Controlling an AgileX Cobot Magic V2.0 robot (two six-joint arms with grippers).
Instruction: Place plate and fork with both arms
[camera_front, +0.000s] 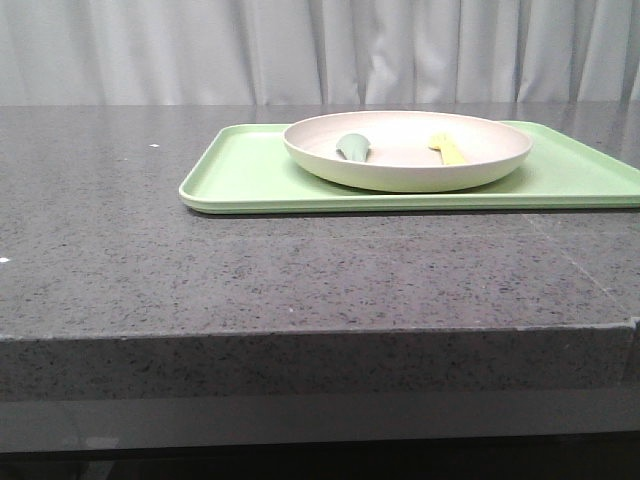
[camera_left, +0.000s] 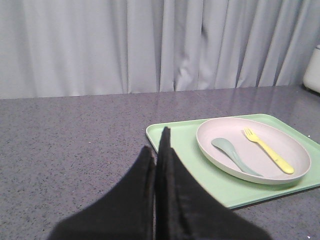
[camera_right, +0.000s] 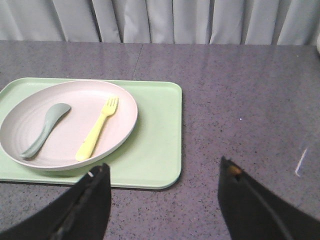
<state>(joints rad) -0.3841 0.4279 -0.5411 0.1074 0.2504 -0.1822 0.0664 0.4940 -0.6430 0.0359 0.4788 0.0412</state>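
The cream-white plate (camera_front: 408, 150) (camera_left: 252, 149) (camera_right: 67, 123) rests on a light-green tray (camera_front: 250, 170) (camera_left: 210, 175) (camera_right: 155, 135). Inside it lies the pale-yellow fork (camera_front: 449, 149) (camera_left: 267, 150) (camera_right: 97, 129), beside a grey-green spoon (camera_front: 354, 147) (camera_left: 235, 156) (camera_right: 46, 129). My left gripper (camera_left: 156, 142) is shut with nothing in it, short of the tray's near corner. Over bare counter by the tray's other end, my right gripper (camera_right: 164, 171) stands open and empty. Neither gripper appears in the front view.
The dark speckled stone counter (camera_front: 200, 270) has its front edge near the camera. Grey curtains (camera_front: 300, 50) hang behind it. A white object (camera_left: 312, 70) sits at the counter's far edge in the left wrist view.
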